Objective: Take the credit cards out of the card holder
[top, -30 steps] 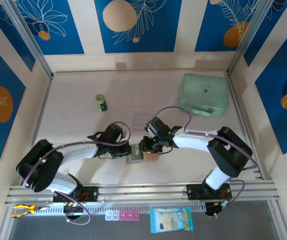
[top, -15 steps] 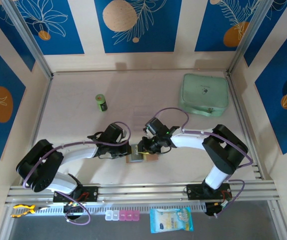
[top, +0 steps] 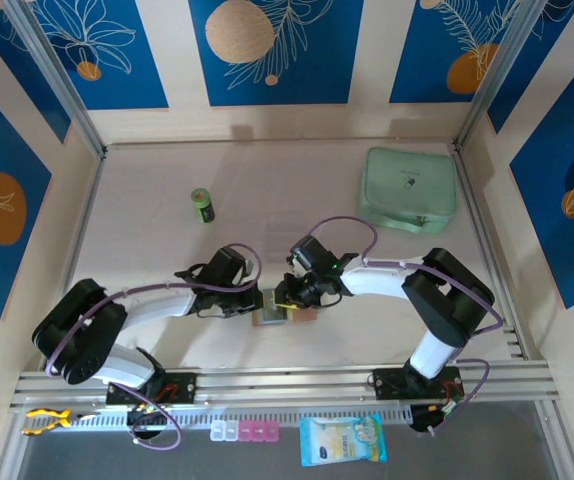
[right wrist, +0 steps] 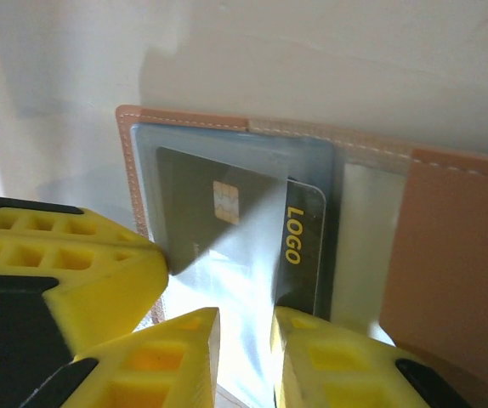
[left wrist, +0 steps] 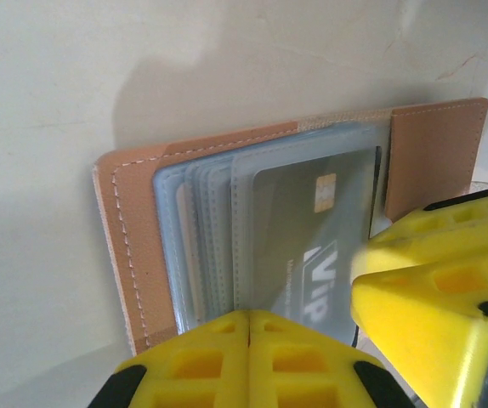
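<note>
Holder (top: 270, 318) open flat on the bench (top: 147, 250), front middle, between the tips of the two arms. Tan leather outside, grey-blue clear sleeves (left wrist: 193, 246) fanned inside. Left claw (left wrist: 248, 336) closed tight, fingers pressed together, sitting at the sleeves' near edge. Right claw (right wrist: 244, 331) narrow, with a glaring clear sleeve edge running into the gap; pinched or merely straddled, cannot tell. VIP card (left wrist: 312, 246), chip showing, tucked inside the top sleeve in the left wrist view. LOGO card (right wrist: 227, 225), dark with a gold chip, lying among the sleeves, its lower corner just beside one right-claw finger. Well apart at the back right — mint case (top: 412, 190); small green cylinder (top: 202, 206) back left.
</note>
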{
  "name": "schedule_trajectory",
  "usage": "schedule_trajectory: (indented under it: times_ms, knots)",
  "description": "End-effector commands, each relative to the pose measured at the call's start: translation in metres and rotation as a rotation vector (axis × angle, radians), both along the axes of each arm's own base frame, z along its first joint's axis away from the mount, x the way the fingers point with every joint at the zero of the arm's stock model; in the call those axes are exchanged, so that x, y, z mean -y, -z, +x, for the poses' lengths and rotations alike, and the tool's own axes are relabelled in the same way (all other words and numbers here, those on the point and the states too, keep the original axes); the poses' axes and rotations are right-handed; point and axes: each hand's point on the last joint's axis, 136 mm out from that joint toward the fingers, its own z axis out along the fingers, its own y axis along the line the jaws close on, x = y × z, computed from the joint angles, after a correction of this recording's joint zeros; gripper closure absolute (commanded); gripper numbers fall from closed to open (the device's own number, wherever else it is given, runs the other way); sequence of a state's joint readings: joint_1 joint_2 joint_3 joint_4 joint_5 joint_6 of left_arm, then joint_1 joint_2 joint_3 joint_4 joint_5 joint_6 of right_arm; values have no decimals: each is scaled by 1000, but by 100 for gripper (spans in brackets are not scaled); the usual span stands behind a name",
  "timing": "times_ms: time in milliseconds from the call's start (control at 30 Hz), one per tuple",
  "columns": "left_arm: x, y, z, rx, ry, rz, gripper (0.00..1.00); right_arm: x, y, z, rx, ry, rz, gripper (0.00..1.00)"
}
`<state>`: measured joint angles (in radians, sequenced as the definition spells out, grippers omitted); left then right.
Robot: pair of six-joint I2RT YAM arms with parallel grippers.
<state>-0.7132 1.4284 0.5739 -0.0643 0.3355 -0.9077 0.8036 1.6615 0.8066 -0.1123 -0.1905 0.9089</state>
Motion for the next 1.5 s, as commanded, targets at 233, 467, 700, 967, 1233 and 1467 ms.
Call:
schedule_trajectory:
  times_ms: [233,467,700,967,1233,1467]
  knots:
    - [-8,6,-7,-7,-6,32,99,13,1,0,29,-19,-111,76]
    - [-7,3,-6,-4,-8,28,99,12,-9,0,57,-28,-110,76]
    - [-4,-7,-3,5,-1,18,99,17,-14,-1,77,-29,-113,75]
    - [5,-26,1,31,22,-7,99,18,-24,-2,102,-18,-49,70]
    - [27,-28,2,25,61,-26,99,23,-21,-2,75,-9,4,75]
    - [25,-15,1,13,74,28,99,24,-20,-2,64,2,54,65]
